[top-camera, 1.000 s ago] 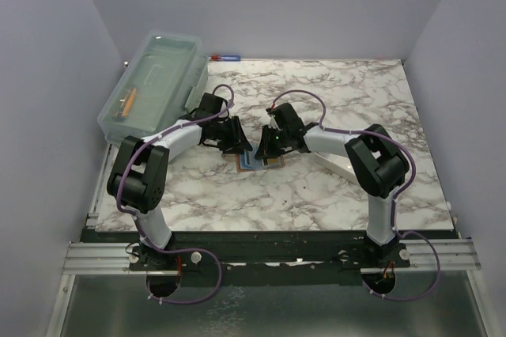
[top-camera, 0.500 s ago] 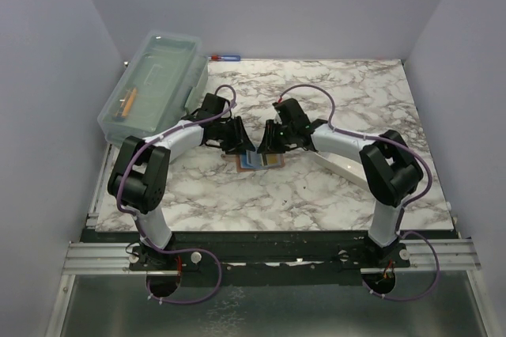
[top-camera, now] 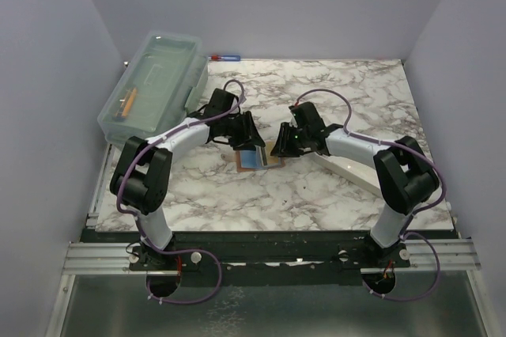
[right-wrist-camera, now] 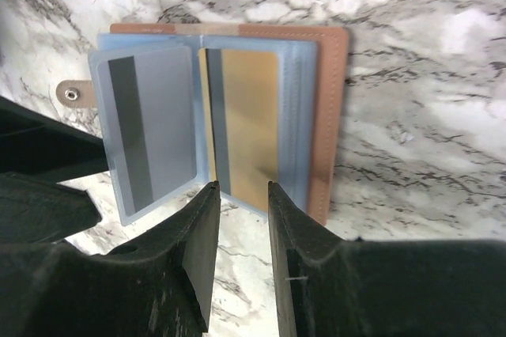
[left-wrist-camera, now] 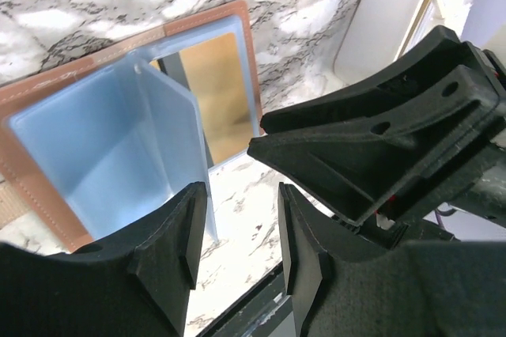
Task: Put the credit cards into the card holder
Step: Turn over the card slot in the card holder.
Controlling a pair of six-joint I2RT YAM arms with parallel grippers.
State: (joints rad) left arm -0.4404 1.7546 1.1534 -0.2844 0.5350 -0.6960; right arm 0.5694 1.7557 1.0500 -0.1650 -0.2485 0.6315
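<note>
The card holder [top-camera: 254,160] lies open on the marble between my two grippers, reddish-brown leather [right-wrist-camera: 328,100] with light-blue plastic sleeves. One raised sleeve holds a grey card [right-wrist-camera: 158,127] with a dark stripe. The sleeve beside it holds the tan-gold card [right-wrist-camera: 249,123], which also shows in the left wrist view [left-wrist-camera: 217,92]. I cannot tell a light blue card from the sleeves. My left gripper [top-camera: 248,140] is open and empty at the holder's left-far edge [left-wrist-camera: 79,84]. My right gripper [top-camera: 286,145] is open and empty just right of the holder, above its near edge in the right wrist view.
A clear plastic lidded box [top-camera: 154,84] stands at the back left. A long white tray [top-camera: 352,169] lies to the right under the right arm and shows in the left wrist view [left-wrist-camera: 387,28]. A small red and blue item [top-camera: 224,58] lies at the back edge.
My right gripper has drawn back to the right, off the holder. My left gripper has shifted right towards the holder's far edge. A sleeve now stands raised.
</note>
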